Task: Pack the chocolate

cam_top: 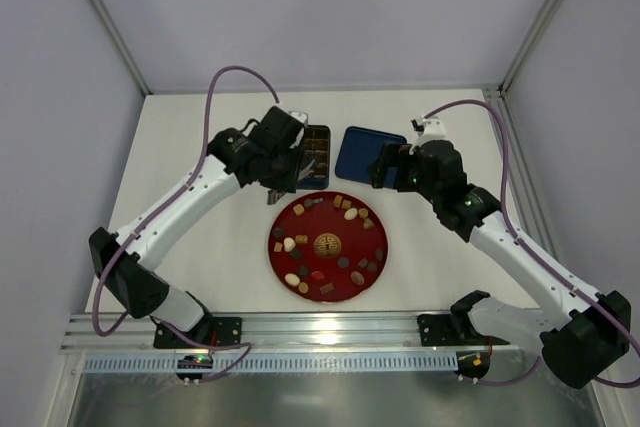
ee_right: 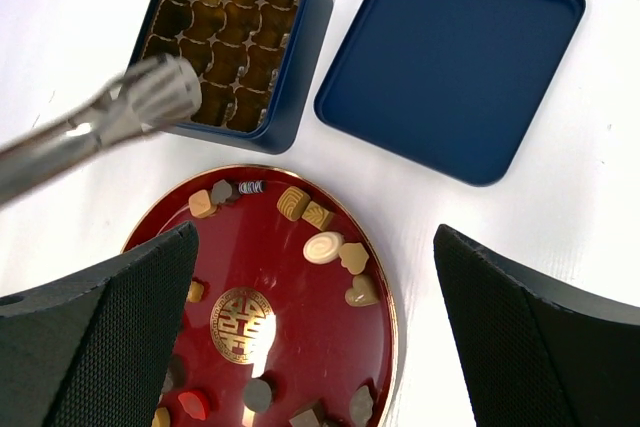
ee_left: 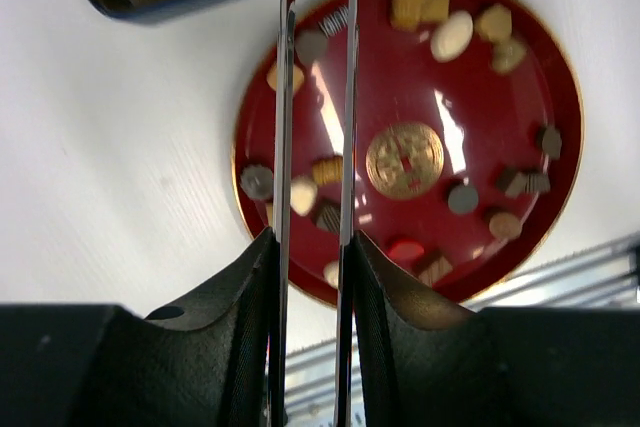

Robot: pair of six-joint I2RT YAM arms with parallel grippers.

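While chocolate (ee_right: 323, 247) lies scattered on red plate (ee_right: 290, 297), left fingers (ee_left: 235, 307) grip metal tongs (ee_right: 100, 122) near gridded box (ee_right: 303, 57); right fingers (ee_right: 110, 317) spread wide beside lid (ee_right: 450, 67).

About twenty-one small pieces of chocolate (cam_top: 350, 214), the count unsure where pieces touch. One round red plate (ee_right: 300, 317) with one gold emblem, lower middle of the right wrist view. One dark blue box (ee_right: 297, 97) at upper left there, one blue lid (ee_right: 450, 62) at upper right. One pair of metal tongs (ee_right: 110, 117). Two claws: the left claw (ee_left: 312, 247) and the right claw (ee_right: 315, 237).
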